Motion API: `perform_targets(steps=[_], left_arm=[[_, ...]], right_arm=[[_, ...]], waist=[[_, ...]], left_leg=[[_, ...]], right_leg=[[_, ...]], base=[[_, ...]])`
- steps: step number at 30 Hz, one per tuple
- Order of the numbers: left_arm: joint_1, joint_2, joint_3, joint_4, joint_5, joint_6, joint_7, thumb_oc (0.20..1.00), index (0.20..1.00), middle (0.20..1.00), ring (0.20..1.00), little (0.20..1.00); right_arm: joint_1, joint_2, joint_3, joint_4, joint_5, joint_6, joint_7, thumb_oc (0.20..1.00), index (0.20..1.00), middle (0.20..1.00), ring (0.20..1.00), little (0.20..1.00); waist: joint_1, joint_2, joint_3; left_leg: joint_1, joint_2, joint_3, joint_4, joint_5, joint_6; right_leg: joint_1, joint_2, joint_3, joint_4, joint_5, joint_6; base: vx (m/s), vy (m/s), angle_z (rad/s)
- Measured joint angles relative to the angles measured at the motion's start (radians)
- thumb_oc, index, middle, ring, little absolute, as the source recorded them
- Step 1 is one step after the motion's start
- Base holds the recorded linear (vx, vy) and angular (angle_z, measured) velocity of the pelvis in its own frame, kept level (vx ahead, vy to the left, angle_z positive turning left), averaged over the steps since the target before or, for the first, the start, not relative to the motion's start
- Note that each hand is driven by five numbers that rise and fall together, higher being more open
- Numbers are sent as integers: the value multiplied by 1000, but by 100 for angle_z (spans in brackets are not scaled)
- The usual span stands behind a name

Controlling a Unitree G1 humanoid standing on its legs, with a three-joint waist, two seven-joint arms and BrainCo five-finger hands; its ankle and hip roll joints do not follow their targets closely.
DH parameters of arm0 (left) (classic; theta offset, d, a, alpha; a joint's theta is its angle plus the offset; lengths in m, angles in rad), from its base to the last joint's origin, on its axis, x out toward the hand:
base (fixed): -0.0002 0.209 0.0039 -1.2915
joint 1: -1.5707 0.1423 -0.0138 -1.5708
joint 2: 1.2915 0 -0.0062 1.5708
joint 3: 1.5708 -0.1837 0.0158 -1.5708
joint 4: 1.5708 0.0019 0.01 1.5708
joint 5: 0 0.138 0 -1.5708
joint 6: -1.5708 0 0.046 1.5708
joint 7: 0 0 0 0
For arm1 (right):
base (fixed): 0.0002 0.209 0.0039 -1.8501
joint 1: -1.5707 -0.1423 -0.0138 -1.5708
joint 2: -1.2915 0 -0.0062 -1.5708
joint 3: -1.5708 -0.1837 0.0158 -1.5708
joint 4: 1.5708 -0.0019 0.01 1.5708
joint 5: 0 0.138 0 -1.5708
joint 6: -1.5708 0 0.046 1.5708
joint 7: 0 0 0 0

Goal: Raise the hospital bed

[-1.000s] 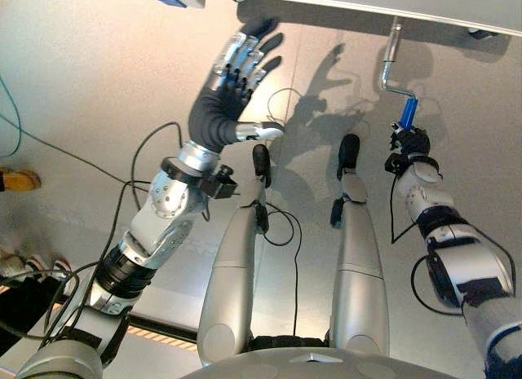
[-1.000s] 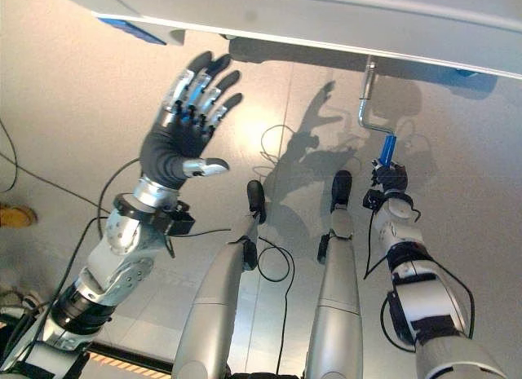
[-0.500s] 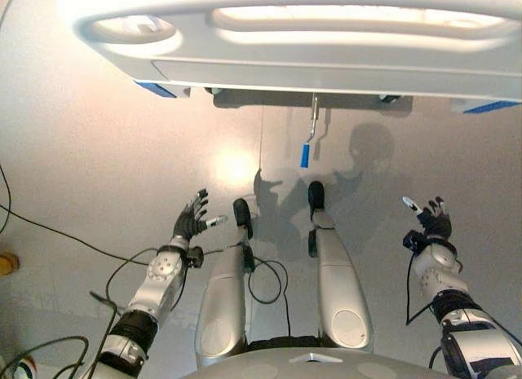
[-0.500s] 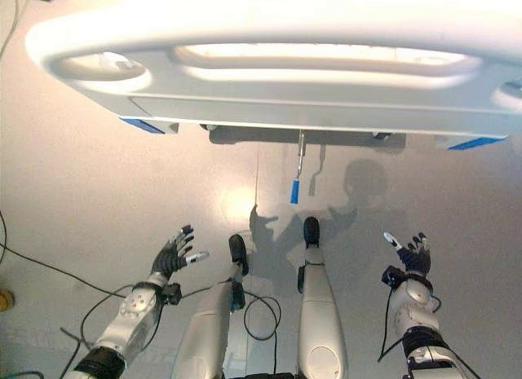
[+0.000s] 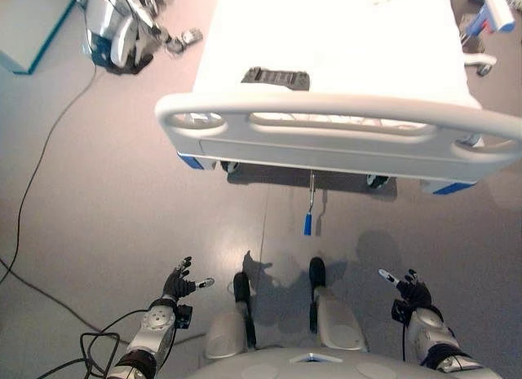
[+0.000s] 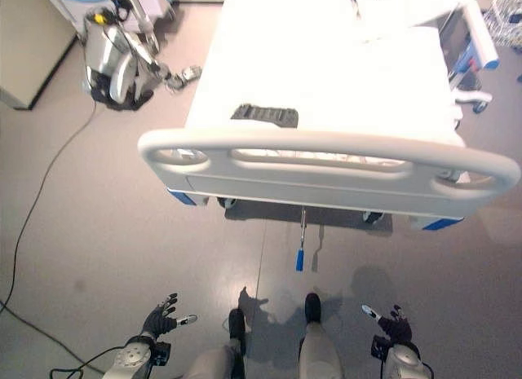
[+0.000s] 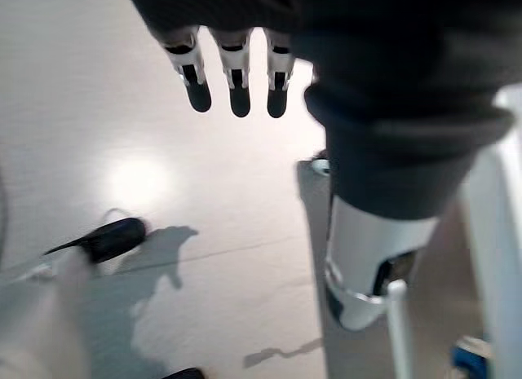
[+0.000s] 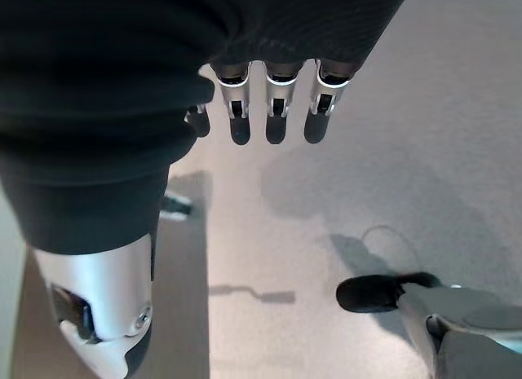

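Left robot hand [image 5: 179,283], dark ribbed cover with silver dark-tipped fingers: held low at the lower left on a silver-grey arm, fingers straight and spread, thumb set out to the side, nothing held. Right robot hand [image 5: 412,291], same build: held low at the lower right, fingers [image 8: 272,118] extended in a row, thumb apart, nothing held.

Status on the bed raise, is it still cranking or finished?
Not cranking. Both the left hand and right hand are open, low and well back from the bed. The blue-handled crank hangs free under the footboard. The height gained can't be judged.
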Motion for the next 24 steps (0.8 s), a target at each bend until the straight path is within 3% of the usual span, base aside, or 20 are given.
perform_targets(steps=[8,24], left_arm=[[50,-35,1,71,35,22,-1,1000,1000,1000,1000,1000],[74,-81,25,156,65,56,20,1000,1000,1000,1000,1000]], right_arm=[[75,39,27,52,-79,28,27,1000,1000,1000,1000,1000],[123,57,26,99,-93,47,24,1000,1000,1000,1000,1000]], waist=[[-1,-33,-153],[1,-18,-200]], left_leg=[[91,20,1,-19,-22,-8],[133,27,6,-19,-23,-9]], right_leg=[[91,14,-7,-18,-15,-8],[127,20,-6,-18,-14,-14]], base=[[40,-9,0],[2,3,-1]])
